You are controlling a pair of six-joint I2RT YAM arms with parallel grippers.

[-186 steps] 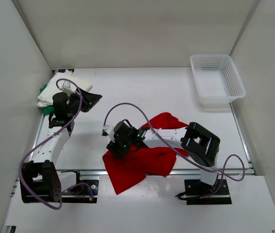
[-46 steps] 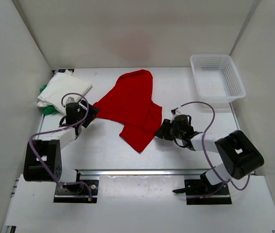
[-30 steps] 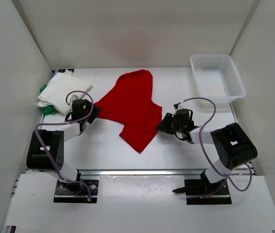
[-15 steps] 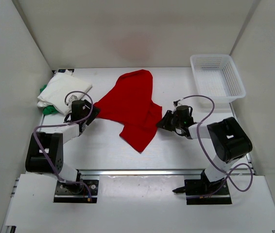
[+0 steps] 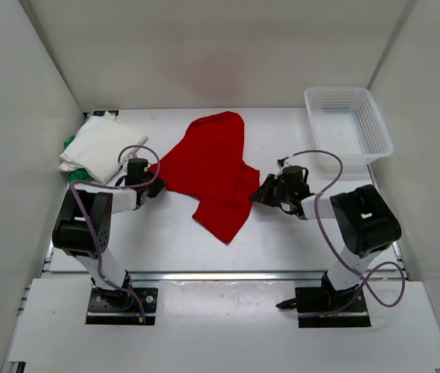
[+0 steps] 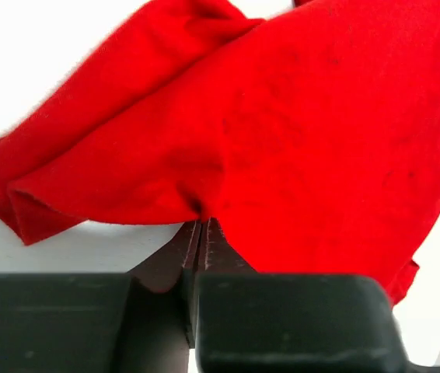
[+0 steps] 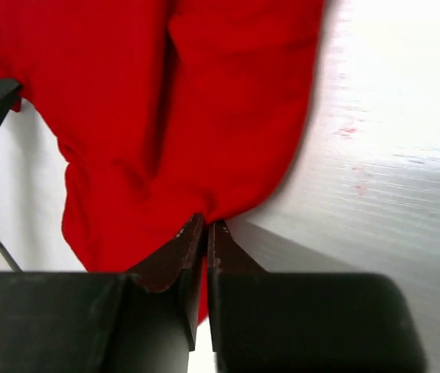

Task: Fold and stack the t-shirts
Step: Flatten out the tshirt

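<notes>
The red t-shirt (image 5: pixel 212 172) lies spread and rumpled in the middle of the table. My left gripper (image 5: pixel 155 185) is shut on its left edge; in the left wrist view the red cloth (image 6: pixel 282 132) bunches right at the closed fingertips (image 6: pixel 200 227). My right gripper (image 5: pixel 260 194) is shut on the shirt's right edge, and the right wrist view shows the red cloth (image 7: pixel 189 116) pinched between its tips (image 7: pixel 207 225). The folded white t-shirt (image 5: pixel 99 148) lies at the far left on top of a green t-shirt (image 5: pixel 69 143), of which only an edge shows.
A white mesh basket (image 5: pixel 347 127) stands at the back right corner. White walls enclose the table on three sides. The left arm's base (image 5: pixel 144 301) and right arm's base (image 5: pixel 308 299) sit near the front edge.
Both grippers have closed on the red shirt's edges, the left one having come down to reach it. The shirt itself has barely shifted.
</notes>
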